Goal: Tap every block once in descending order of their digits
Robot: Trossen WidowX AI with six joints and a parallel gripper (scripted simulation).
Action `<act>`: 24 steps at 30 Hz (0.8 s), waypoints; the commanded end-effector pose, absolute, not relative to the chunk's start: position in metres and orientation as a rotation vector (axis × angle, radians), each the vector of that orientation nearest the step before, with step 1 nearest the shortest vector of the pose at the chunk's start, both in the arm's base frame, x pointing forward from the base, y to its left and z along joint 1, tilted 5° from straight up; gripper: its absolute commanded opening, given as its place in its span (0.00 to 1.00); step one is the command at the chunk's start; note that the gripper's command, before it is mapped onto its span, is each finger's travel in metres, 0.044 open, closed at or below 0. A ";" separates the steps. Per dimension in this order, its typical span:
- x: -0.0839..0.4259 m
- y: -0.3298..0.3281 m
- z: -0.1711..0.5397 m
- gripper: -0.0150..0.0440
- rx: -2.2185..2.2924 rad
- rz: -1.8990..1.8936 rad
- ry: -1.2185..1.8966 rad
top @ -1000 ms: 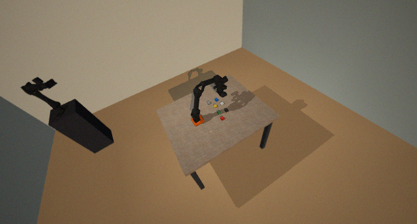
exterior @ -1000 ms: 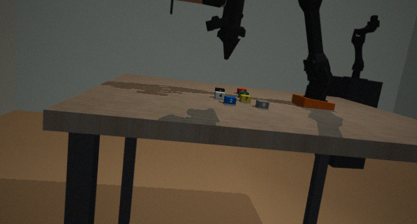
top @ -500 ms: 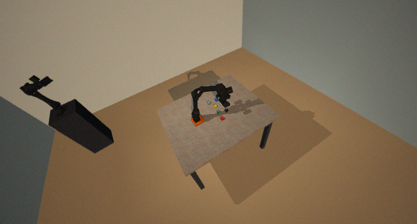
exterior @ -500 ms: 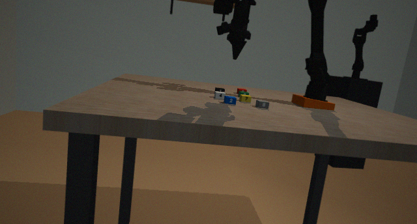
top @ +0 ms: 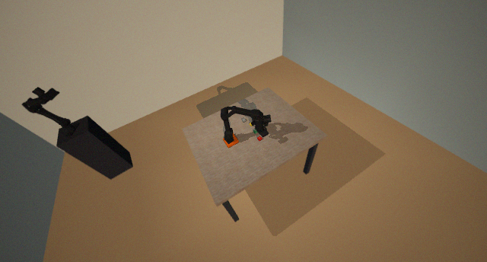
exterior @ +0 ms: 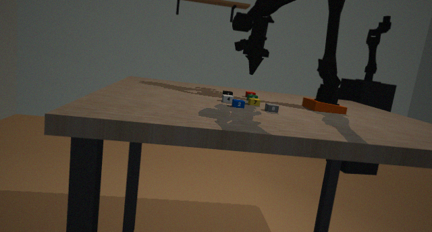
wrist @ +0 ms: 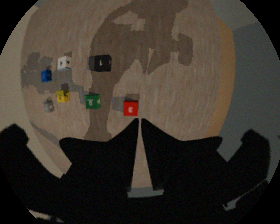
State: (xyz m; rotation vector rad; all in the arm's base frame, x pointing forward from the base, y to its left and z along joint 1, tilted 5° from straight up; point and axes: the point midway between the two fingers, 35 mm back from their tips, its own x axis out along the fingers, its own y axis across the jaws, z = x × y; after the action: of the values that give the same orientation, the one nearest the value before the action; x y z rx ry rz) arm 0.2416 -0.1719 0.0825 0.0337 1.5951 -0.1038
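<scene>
My gripper (top: 265, 135) (exterior: 251, 73) (wrist: 139, 121) is shut, empty and high above the table. In the wrist view its tips appear just below and right of the red block (top: 259, 138) (exterior: 250, 94) (wrist: 131, 108), whose digit looks like a 3. The white block (exterior: 227, 98) (wrist: 64, 62) shows 4, the blue block (exterior: 238, 104) (wrist: 46, 75) 2, the yellow block (exterior: 254, 102) (wrist: 63, 96) 7. Digits on the grey block (top: 244, 120) (exterior: 271, 108) (wrist: 49, 105), green block (exterior: 252, 97) (wrist: 93, 101) and black block (exterior: 227, 92) (wrist: 103, 63) are unclear.
The arm stands on an orange base (top: 230, 142) (exterior: 324, 107) on the wooden table (top: 228, 170) (exterior: 135, 107). Green stands between red and yellow. A second dark arm on a black box (top: 95, 151) stands away from the table. A shelf (exterior: 206, 0) hangs on the wall.
</scene>
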 end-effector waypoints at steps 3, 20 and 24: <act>0.231 -0.169 0.043 0.29 0.042 -0.090 1.629; 0.230 -0.170 0.020 0.29 0.042 -0.090 1.629; 0.229 -0.170 0.014 0.29 0.042 -0.090 1.629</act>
State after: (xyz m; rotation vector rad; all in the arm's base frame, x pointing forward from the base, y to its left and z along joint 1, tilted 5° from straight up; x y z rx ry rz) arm 0.2322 -0.1707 0.0199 0.0443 1.6158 -0.0947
